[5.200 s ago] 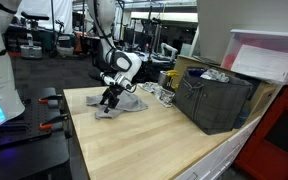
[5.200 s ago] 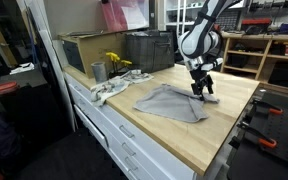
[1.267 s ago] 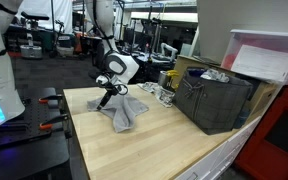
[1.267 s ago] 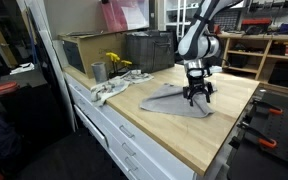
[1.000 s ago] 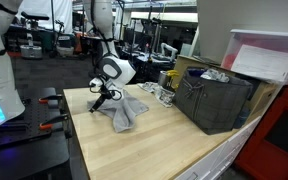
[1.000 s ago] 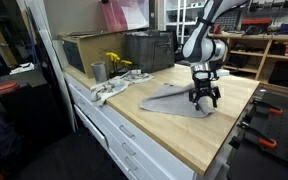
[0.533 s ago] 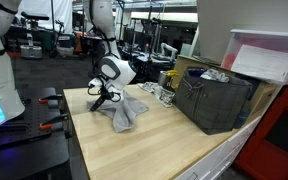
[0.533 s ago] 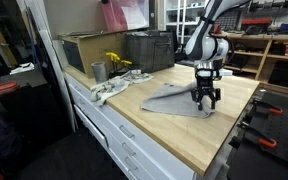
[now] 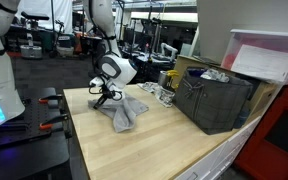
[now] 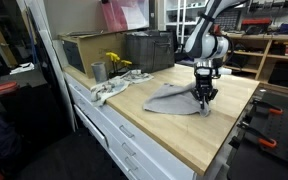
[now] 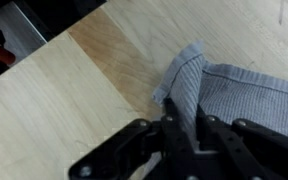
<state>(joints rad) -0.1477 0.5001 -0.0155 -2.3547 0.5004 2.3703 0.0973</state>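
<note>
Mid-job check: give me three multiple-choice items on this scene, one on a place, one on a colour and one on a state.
1. Where does the cloth lie?
A. on the wooden table
B. on the floor
C. draped over the arm

2. What colour is the cloth?
A. red
B. grey
C. yellow

3. How do the fingers stand?
A. wide open above the cloth
B. shut on nothing, clear of the cloth
C. closed on the cloth's edge

Answers: A, both exterior views show it on the tabletop; B, it is grey in every view; C, the wrist view shows its hemmed edge pinched between them.
</note>
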